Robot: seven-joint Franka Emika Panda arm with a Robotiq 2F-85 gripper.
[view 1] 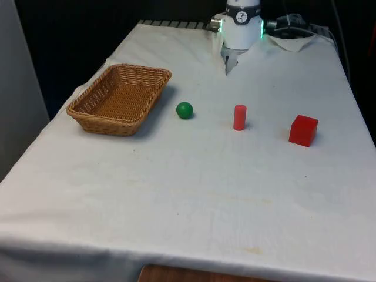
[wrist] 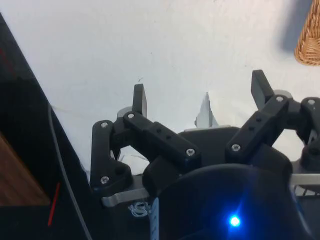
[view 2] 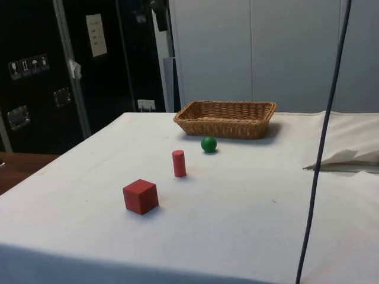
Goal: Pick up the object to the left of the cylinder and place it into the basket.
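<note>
White cloth is covering the desk and carrying every item. The woven wicker basket is sitting toward the front view's left, upright, with nothing lying inside it; one corner of it is also showing in the wrist view.

The claw is hanging at the far end of the desk, well apart from all the objects. Its fingers are standing wide apart and gripping nothing, with bare cloth showing between them.

The red cube is resting at the front view's right, apart from its neighbours. The red cylinder is standing upright between the cube and the green ball.

The green ball, the object to the left of the cylinder, is lying on the cloth between the cylinder and the basket, near the basket's corner but not touching it. In the side view the ball is sitting just in front of the basket, with the cylinder and cube lying nearer the camera.

Nothing is standing on the cloth between the ball and the basket. A dark cable is hanging across the side view, clear of the objects.
</note>
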